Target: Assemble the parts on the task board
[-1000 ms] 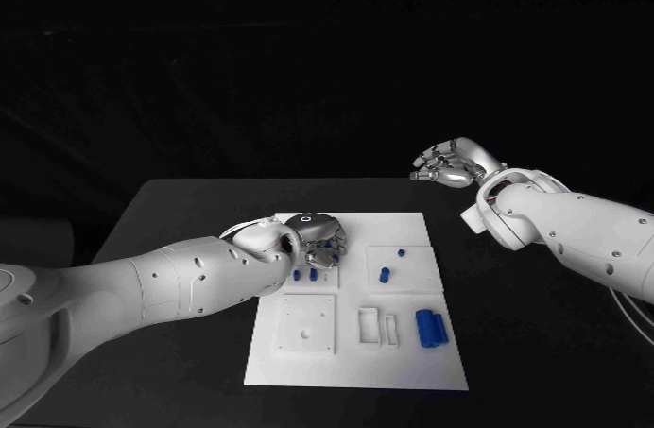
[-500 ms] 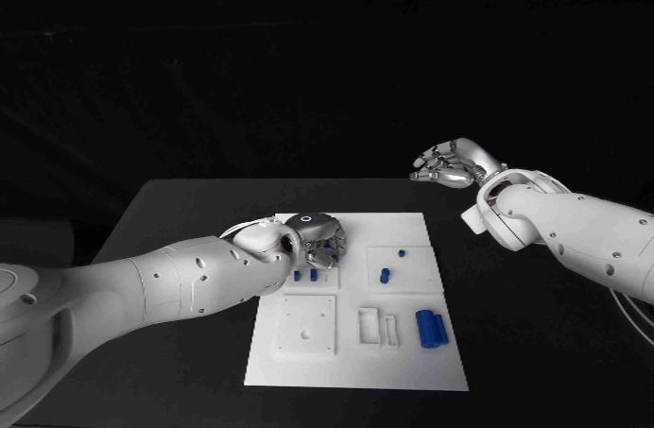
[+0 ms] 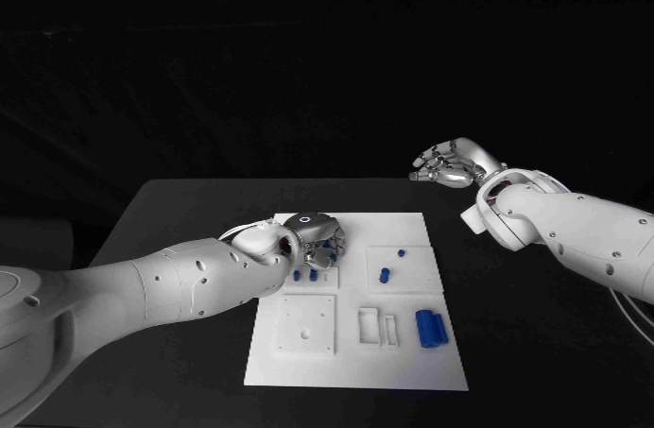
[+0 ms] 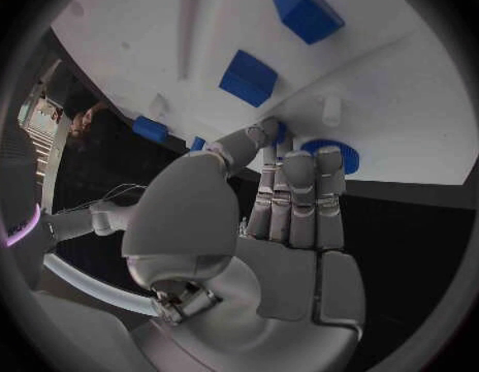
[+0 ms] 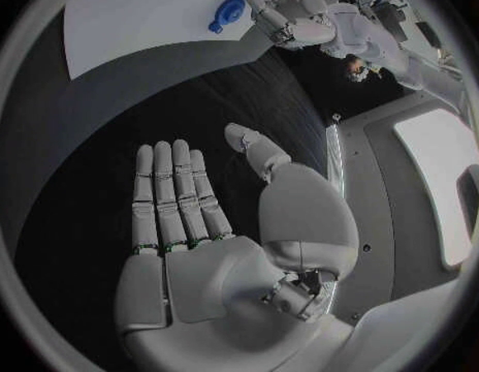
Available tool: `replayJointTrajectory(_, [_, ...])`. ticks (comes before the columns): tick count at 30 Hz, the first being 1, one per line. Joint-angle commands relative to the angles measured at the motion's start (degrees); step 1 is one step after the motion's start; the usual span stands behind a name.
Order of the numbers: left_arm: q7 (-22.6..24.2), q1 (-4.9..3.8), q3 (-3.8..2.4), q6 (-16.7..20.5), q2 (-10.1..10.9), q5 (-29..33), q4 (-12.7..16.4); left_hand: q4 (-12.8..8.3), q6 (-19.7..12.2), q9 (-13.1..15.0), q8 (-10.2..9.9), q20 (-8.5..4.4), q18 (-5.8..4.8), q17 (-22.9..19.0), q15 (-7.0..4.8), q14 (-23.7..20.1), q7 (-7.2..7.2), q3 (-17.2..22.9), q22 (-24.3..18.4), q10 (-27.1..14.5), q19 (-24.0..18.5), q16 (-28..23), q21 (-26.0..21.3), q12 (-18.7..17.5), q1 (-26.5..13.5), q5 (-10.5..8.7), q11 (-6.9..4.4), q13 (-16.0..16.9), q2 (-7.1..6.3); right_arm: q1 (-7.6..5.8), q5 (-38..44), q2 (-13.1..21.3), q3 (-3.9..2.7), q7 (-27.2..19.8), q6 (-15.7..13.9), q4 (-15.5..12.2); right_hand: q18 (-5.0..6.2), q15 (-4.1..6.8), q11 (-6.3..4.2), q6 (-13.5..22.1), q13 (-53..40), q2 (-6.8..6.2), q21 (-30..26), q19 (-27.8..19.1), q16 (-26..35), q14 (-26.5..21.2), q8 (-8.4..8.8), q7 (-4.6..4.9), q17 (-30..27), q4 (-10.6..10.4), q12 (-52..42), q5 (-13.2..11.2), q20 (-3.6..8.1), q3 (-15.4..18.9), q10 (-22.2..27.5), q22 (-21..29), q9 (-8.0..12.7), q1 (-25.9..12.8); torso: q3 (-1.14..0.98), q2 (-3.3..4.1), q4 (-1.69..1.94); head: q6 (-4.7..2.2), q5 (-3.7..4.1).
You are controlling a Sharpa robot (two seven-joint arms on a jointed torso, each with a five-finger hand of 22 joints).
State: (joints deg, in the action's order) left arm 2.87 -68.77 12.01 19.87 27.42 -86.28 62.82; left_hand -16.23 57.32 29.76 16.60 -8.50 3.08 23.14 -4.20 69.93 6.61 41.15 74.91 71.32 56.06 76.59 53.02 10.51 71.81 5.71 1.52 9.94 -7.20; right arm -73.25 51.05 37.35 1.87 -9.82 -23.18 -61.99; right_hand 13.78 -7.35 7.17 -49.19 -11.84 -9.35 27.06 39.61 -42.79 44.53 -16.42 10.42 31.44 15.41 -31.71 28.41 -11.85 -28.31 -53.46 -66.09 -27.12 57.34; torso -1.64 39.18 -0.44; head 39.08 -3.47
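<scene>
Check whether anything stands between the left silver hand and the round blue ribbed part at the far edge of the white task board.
Nothing visible does. In the left wrist view the left silver hand has its fingertips right at the round blue ribbed part, on the white task board; whether they touch it I cannot tell.

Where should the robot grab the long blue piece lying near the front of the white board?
Probably around the middle of the long blue piece, coming straight down from above. It lies flat with its long sides free: a white slotted block sits off to one side, apart from it, so fingers could likely close across its narrow width. The right hand looks open and free.
</scene>
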Motion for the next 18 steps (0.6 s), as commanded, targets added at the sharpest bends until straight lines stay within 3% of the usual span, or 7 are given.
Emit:
replayJointTrajectory(1, [-0.5,0.5,0.36,-1.3,0.0,-1.1,-0.3,0.0,-0.1,-0.1,-0.2,-0.87,2.62,-0.1,0.11,0.3,0.16,0.3,0.2,2.4,0.4,-0.2,0.1,0.3,2.0,-0.26,0.87,0.3,1.38,0.02,0.1,0.0,-0.02,-0.7,0.6,-0.1,0.69,-0.14,0.07,0.3,0.1,0.55,-0.3,-0.1,-0.2,-0.4,-0.13,0.18,-0.1,-0.2,-0.4,0.3,-0.46,0.2,0.0,-0.1,0.1,-0.2,0.0,0.01,0.01,0.04,0.03])
replayJointTrajectory(18, [-0.1,0.51,0.41,-1.2,0.1,-1.4,-0.2,0.0,0.3,-0.2,-0.1,-1.21,2.42,0.0,-0.13,0.6,0.01,0.7,0.3,3.4,0.8,-0.5,0.1,-0.2,1.6,-0.56,0.63,0.7,0.89,0.02,0.1,0.0,-0.02,-0.6,0.7,-0.3,0.71,-0.13,0.06,0.3,0.1,0.57,-0.4,-0.1,-0.3,-0.4,-0.14,0.17,-0.2,-0.2,-0.4,0.4,-0.46,0.2,0.0,-0.1,0.1,-0.2,0.0,-0.03,0.02,0.07,-0.05])
